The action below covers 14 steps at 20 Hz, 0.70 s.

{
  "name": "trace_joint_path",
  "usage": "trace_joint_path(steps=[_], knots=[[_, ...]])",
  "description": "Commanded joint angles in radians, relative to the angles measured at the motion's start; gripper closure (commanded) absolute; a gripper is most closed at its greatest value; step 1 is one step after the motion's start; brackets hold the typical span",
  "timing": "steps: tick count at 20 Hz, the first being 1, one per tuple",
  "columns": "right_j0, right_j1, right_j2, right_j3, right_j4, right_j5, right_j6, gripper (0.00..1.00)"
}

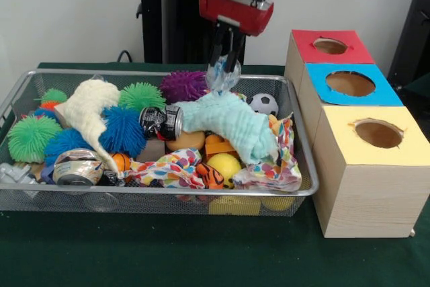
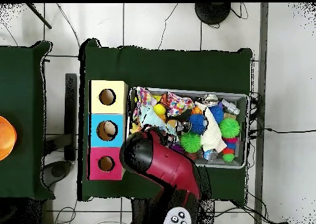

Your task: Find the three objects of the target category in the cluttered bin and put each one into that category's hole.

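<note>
Just below the gripper (image 1: 226, 65) lies a pale mint cloth (image 1: 228, 124); beside it sits a purple spiky ball (image 1: 183, 86) and a black-and-white ball (image 1: 265, 103). Off to its side stand boxes topped red (image 1: 329, 46), blue (image 1: 351, 84) and yellow (image 1: 376, 134). The thing it pinches looks clear, perhaps bluish.

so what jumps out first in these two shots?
The wire basket, crammed with spiky rubber balls, cloths and crushed cans, fills the left of the front view. Above its right half the gripper hangs shut on a crumpled clear plastic bottle, just over a pale teal cloth. Right of the basket stands a wooden box with three holes, topped red, blue and yellow.
</note>
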Motion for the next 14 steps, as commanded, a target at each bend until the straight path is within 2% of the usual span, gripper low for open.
trace_joint_path(steps=[1, 7, 11, 14], knots=[[0.025, -0.037, -0.116, -0.099, 0.03, 0.17, 0.283, 1.0], [0.062, -0.034, -0.172, -0.136, 0.028, 0.218, 0.296, 1.0], [0.065, -0.029, -0.103, -0.117, 0.08, 0.21, 0.328, 1.0], [0.094, -0.031, -0.061, -0.091, 0.137, 0.198, 0.377, 1.0]])
